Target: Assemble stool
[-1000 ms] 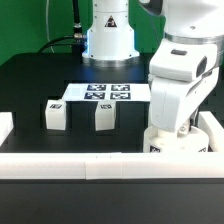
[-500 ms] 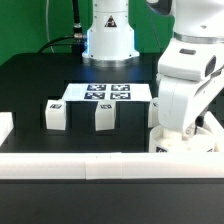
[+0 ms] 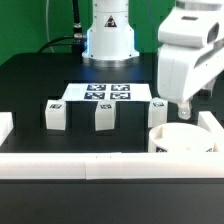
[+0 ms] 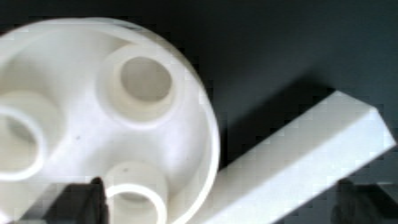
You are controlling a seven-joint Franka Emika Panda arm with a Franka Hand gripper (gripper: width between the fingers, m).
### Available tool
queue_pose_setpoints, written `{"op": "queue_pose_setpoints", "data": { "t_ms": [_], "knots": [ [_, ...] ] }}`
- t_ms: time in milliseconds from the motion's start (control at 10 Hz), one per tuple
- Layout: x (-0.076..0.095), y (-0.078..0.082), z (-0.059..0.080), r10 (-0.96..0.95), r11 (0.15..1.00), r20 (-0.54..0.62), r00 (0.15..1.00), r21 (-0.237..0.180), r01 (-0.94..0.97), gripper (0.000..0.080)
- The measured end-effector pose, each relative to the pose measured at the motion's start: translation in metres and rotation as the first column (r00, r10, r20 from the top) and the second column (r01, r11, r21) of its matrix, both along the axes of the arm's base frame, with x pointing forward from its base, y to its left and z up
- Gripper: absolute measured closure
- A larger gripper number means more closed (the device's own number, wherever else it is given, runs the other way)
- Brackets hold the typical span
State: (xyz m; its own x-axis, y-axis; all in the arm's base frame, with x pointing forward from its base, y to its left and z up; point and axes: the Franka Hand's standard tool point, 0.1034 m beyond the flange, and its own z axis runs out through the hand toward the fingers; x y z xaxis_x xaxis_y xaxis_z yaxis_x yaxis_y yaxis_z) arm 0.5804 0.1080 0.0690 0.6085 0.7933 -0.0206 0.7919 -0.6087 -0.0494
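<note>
Seat (image 3: pixel 172 140) lies below the end effector (image 3: pixel 186 112) (jaws apart).

Stool parts across the table (image 3: pixel 30 85), with the seat in the near corner at the exterior view's right.

The marker board (image 3: pixel 105 93) lies mid-table in front of the robot base (image 3: pixel 108 40). Just before the board stand the left leg (image 3: pixel 56 115) and the middle leg (image 3: pixel 104 117), apart from each other. The third leg (image 3: pixel 157 110) stands off the board's right end, just behind the seat (image 3: pixel 185 141). The seat lies flat in the corner where the front rail (image 3: pixel 90 163) meets the right rail (image 3: pixel 212 125).
</note>
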Motion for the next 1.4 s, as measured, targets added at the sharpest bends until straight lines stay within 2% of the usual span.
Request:
{"op": "queue_pose_setpoints", "data": {
  "t_ms": [100, 200, 300, 400, 500, 800, 900, 1100, 1300, 1400],
  "knots": [
    [0.002, -0.009, 0.005, 0.011, 1.000, 0.003, 1.000, -0.001, -0.011, 0.0155],
    [-0.002, -0.029, 0.007, 0.002, 1.000, 0.006, 1.000, -0.005, -0.002, 0.0151],
    [-0.018, -0.051, 0.006, -0.037, 0.999, 0.003, 0.999, -0.013, 0.037, 0.0151],
    [-0.028, -0.058, 0.004, -0.071, 0.997, -0.013, 0.997, -0.019, 0.071, 0.0151],
    [-0.034, -0.061, 0.002, -0.089, 0.996, -0.023, 0.996, -0.023, 0.088, 0.0151],
    [-0.034, -0.060, 0.001, -0.110, 0.994, -0.024, 0.994, -0.024, 0.109, 0.0151],
    [-0.034, -0.060, 0.000, -0.219, 0.975, -0.025, 0.975, -0.028, 0.218, 0.0151],
    [-0.043, -0.063, -0.009, -0.521, 0.853, -0.019, 0.853, -0.034, 0.520, 0.0151],
    [-0.047, -0.060, -0.012, -0.660, 0.752, -0.026, 0.751, -0.040, 0.658, 0.0151],
    [-0.045, -0.059, -0.013, -0.678, 0.735, -0.024, 0.734, -0.021, 0.678, 0.0151]
  ]
}}
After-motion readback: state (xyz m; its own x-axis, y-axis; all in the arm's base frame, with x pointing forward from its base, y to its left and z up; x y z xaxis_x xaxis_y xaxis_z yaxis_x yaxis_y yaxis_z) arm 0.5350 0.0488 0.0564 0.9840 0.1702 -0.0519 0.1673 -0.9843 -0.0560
